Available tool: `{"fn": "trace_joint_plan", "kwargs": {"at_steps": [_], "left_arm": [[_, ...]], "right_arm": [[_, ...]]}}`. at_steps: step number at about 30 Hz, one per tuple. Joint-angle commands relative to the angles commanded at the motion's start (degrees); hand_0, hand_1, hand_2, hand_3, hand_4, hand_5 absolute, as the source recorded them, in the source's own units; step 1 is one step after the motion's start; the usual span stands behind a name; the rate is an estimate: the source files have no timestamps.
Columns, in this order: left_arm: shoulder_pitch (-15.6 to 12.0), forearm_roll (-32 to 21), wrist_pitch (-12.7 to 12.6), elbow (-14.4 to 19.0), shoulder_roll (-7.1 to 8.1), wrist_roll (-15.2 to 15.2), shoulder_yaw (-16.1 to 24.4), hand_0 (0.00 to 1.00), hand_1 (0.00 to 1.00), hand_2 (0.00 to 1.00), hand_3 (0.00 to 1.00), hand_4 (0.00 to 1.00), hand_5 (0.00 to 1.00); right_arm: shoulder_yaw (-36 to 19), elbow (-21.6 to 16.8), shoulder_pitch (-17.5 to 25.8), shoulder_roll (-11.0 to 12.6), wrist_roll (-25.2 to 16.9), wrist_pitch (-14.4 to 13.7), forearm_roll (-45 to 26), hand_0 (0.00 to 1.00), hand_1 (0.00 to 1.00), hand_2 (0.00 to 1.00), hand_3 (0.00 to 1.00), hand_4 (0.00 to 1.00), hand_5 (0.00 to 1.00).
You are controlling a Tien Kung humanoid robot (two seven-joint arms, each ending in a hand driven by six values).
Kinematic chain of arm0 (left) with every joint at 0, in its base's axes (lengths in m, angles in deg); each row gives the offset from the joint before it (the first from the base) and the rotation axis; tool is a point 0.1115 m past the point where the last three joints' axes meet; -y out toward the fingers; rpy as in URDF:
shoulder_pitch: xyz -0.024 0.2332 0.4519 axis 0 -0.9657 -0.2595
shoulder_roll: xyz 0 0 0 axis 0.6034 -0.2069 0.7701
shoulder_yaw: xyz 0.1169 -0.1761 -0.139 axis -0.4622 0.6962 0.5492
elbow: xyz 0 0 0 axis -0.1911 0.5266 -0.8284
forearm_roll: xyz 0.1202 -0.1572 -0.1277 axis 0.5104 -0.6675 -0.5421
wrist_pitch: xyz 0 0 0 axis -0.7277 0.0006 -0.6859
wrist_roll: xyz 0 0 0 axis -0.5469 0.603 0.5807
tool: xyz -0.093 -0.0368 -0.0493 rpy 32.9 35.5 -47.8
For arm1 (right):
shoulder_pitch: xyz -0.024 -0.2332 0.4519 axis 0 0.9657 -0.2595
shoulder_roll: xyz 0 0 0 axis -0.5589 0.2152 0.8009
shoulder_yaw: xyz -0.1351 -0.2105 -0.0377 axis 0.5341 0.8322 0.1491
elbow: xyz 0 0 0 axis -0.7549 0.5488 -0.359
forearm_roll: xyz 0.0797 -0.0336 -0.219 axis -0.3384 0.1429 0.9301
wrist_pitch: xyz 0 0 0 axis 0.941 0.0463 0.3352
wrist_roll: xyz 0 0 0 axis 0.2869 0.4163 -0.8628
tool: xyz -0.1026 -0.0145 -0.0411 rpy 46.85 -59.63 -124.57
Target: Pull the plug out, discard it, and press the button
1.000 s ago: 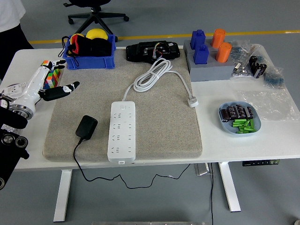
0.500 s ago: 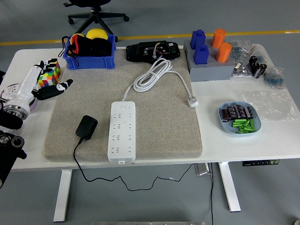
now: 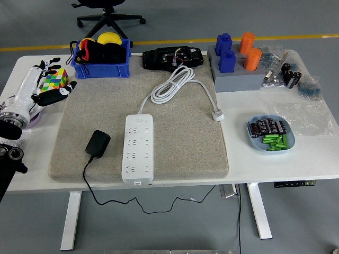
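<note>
**Plug out and lying loose, left hand off at the table's edge**

While the black plug (image 3: 98, 143) lay free on the grey mat (image 3: 175, 153) just beside the white power strip (image 3: 137, 148), at about nine o'clock from it, none of the strip's sockets held anything. Its black cable ran off the mat's near edge and hung below the table, which I judged to be why the plug sat so close to that edge. The strip lay lengthwise, its small button end toward six o'clock, touching the mat's near border; its own white cord (image 3: 175, 84) was coiled at twelve o'clock and ended in a white plug (image 3: 217, 114) toward two o'clock.

In the head view, the only one given, the left hand (image 3: 50, 95) hung at the table's (image 3: 318, 153) far left, at roughly ten o'clock from the black plug and well apart from it, fingers loosely spread and gripping nothing, next to a colourful cube (image 3: 55, 81). The right hand was not to be seen.

Open room was generous: bare mat lay all around the strip. The blue bin (image 3: 100, 69) sat at twelve o'clock from the black plug, a likely place for throwing it, though that is my guess. The blue dish (image 3: 253, 138) sat well clear at three o'clock.
</note>
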Motion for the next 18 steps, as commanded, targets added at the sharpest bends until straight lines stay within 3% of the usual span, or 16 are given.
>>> {"fn": "trace_joint_plan", "kwargs": {"at_steps": [7, 18], "left_arm": [[-2.28, -0.09, 0.04, 1.06, -0.60, -0.09, 0.03, 0.840, 0.802, 0.807, 0.887, 0.751, 0.301], [-2.55, -0.15, 0.66, 1.38, -0.71, -0.42, 0.35, 0.839, 0.798, 0.807, 0.884, 0.750, 0.315]], "right_arm": [[-3.05, 0.00, 2.14, 0.58, -0.16, -0.08, 1.34, 0.701, 0.676, 0.660, 0.617, 0.711, 0.489], [-3.14, -0.01, 2.19, -0.08, -0.03, -0.03, 1.26, 0.701, 0.676, 0.660, 0.617, 0.711, 0.489]]}}
